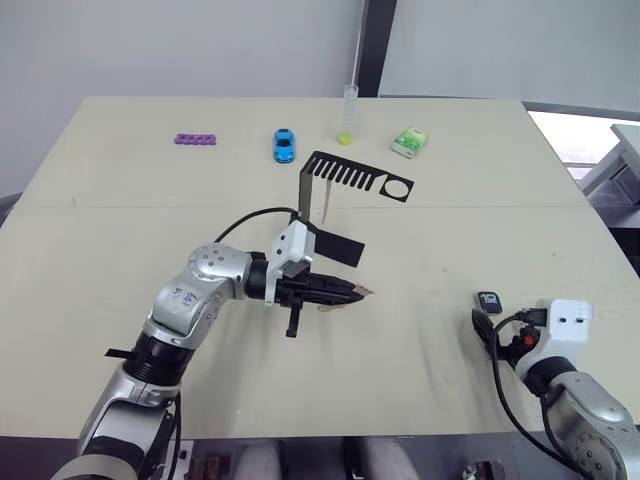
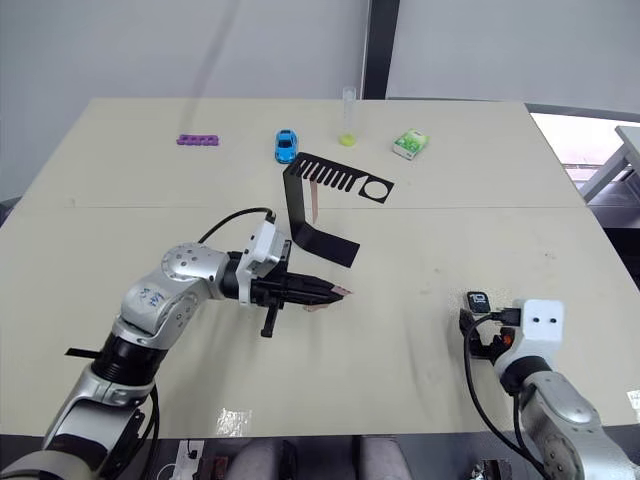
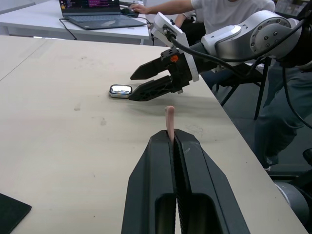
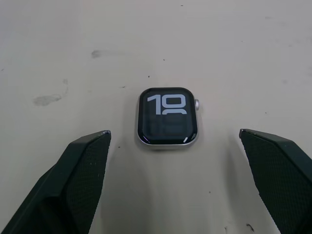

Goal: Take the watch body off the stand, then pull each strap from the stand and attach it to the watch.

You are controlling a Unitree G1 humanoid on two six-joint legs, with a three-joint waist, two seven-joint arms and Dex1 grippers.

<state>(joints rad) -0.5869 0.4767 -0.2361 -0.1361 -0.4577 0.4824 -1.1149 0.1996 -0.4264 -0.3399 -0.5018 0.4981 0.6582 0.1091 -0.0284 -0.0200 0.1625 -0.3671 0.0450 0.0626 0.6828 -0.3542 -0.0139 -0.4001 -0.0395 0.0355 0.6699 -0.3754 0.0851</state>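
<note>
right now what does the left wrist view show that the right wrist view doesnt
Left wrist view: the left gripper shut on a pinkish strap, the right gripper seen from outside with fingers apart, plus a laptop and a seated person beyond the table.

Right wrist view: the watch body's lit screen face-on, lying between that gripper's open fingers.

Both: the watch body lying flat on the beige table, not gripped.

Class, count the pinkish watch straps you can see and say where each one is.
2. One strap is clamped in the left gripper well above the table; the other strap hangs from the stand's slotted arm. None seems hidden.
</note>
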